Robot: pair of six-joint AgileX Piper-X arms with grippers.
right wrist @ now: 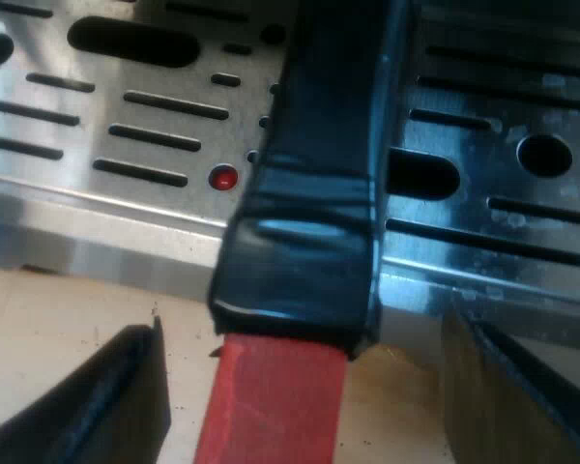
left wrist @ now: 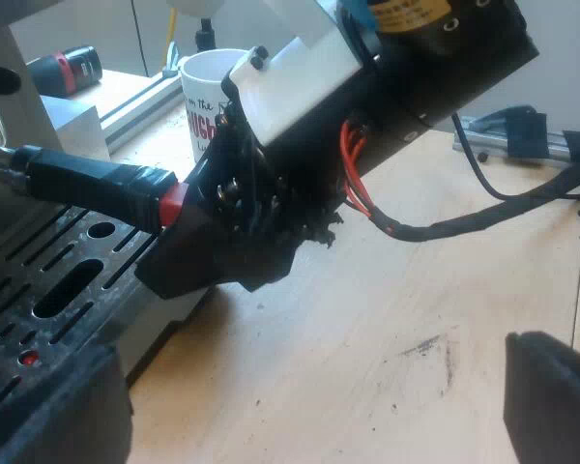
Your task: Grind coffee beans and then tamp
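Observation:
The metal holder's dark handle [left wrist: 87, 182] sticks out from the espresso machine's front over the slotted drip tray [left wrist: 58, 290], and it ends in red [left wrist: 174, 203]. The right gripper [left wrist: 213, 232] is at that red end. Seen from the right wrist, the taped black handle [right wrist: 309, 193] and its red end [right wrist: 275, 406] lie between my right gripper's [right wrist: 300, 406] fingers [right wrist: 106, 396], with a gap on each side, so it is open. My left gripper [left wrist: 300, 406] is open over the wooden table, a short way from the handle, holding nothing.
A white mug [left wrist: 205, 97] with red lettering stands on the table behind the right arm. An aluminium rail [left wrist: 140, 101] and a dark tool with a red band [left wrist: 68, 68] lie beyond it. Bare wooden table [left wrist: 416, 290] stretches beside the drip tray [right wrist: 483, 106].

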